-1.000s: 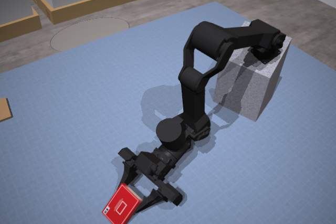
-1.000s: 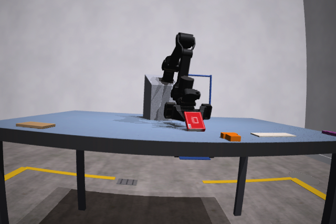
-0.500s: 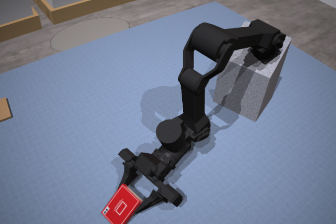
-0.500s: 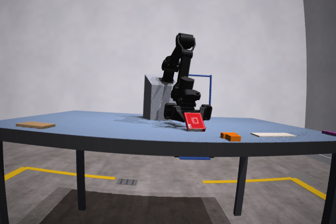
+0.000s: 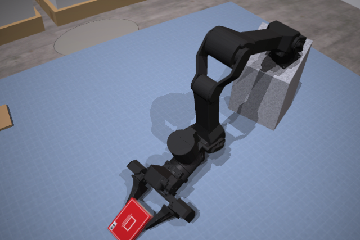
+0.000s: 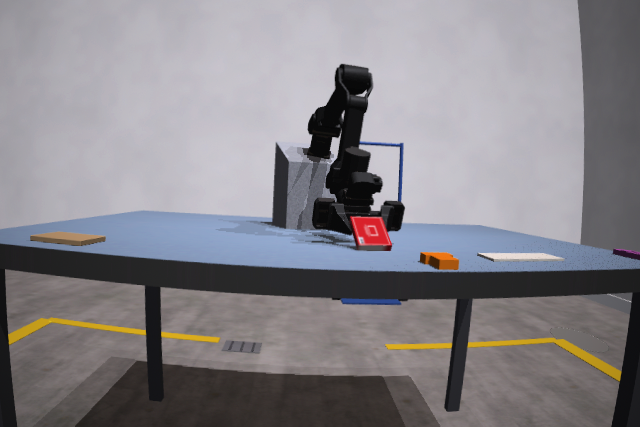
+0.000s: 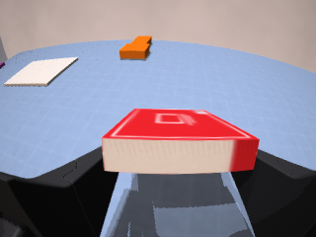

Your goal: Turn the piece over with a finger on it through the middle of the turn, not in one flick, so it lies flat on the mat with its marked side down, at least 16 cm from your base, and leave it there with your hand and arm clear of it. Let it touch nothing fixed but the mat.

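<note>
The piece is a red book-like slab (image 5: 130, 220) with a white rectangle mark on its upper face and a pale page edge. It is tilted, its far edge down toward the blue mat (image 5: 87, 109) and its near edge raised, with the marked face up and away from the arm. My gripper (image 5: 147, 209) is low over the mat and shut on the piece across its width. In the exterior view the piece (image 6: 370, 232) leans steeply in front of the gripper (image 6: 361, 220). In the wrist view the piece (image 7: 177, 140) spans the gap between the dark fingers.
The arm's grey pedestal block (image 5: 269, 80) stands behind. An orange piece (image 6: 439, 260), a white flat plate (image 6: 519, 256) and a purple piece (image 6: 626, 252) lie to one side; a tan board (image 6: 67, 238) lies at the other side.
</note>
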### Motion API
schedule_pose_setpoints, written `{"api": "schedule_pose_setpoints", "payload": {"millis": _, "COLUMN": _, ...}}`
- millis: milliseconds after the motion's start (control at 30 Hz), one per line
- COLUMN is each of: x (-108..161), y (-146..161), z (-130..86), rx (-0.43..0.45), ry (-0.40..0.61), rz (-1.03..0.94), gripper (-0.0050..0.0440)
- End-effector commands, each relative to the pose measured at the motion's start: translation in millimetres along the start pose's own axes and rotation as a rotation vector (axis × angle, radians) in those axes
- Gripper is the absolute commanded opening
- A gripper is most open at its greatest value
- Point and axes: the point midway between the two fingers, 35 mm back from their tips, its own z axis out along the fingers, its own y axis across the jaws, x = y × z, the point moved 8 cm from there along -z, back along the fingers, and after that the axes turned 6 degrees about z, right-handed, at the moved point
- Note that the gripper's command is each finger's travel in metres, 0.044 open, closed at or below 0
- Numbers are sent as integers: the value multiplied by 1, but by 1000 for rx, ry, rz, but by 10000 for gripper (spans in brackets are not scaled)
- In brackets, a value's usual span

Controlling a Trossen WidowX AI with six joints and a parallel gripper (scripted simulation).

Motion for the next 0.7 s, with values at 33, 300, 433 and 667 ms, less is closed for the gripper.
{"api": "schedule_pose_setpoints", "payload": {"millis": 33, "x": 6, "y": 0, "z": 1, "rx": 10, "ry": 11, "rz": 6, "gripper": 0}}
{"api": "schedule_pose_setpoints", "payload": {"millis": 300, "x": 8, "y": 1, "z": 1, "rx": 14, "ry": 14, "rz": 8, "gripper": 0}}
{"api": "schedule_pose_setpoints", "payload": {"millis": 433, "x": 5, "y": 2, "z": 4, "rx": 15, "ry": 3, "rz": 6, "gripper": 0}}
{"api": "schedule_pose_setpoints", "payload": {"millis": 667, "x": 11, "y": 3, "z": 4, "rx": 32, "ry": 13, "rz": 16, "gripper": 0}}
